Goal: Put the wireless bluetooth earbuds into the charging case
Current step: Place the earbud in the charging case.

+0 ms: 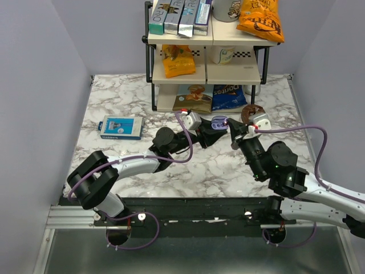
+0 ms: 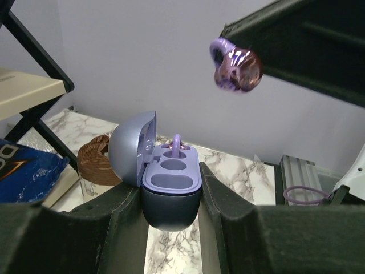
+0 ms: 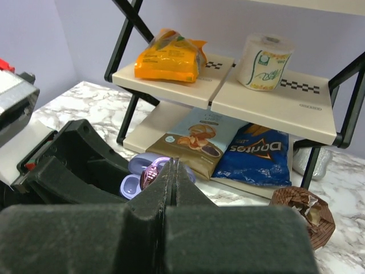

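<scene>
In left gripper (image 2: 170,188): case (image 2: 171,212), clamped by its lower shell between both fingers, lid (image 2: 132,147) swung open. In right gripper (image 3: 171,176): gripped bud (image 3: 151,173), pinched at the tips, jaws otherwise together.

Left wrist: inside of case. Seated bud (image 2: 176,145) standing in the recess farthest from that camera, two more recesses nearer. Gripped bud up and right of case, apart from it.

Right wrist only: the pinch itself, with case just beyond and below the tips. Rack (image 3: 268,100) behind case, brown lump (image 3: 302,208) on the table right of case.

Top only: both arms meeting tip to tip at case, just in front of rack. Blue box (image 1: 121,128) well left of case. Buds too small to make out from here.

Count:
- 2 buds: 1 seated, 1 gripped
- 1 case, 2 grippers
- on rack, right wrist view: 1 orange bag (image 3: 168,57), 1 paper roll (image 3: 265,54), 2 snack bags on the shelf below
- 1 brown lump, 1 blue box
</scene>
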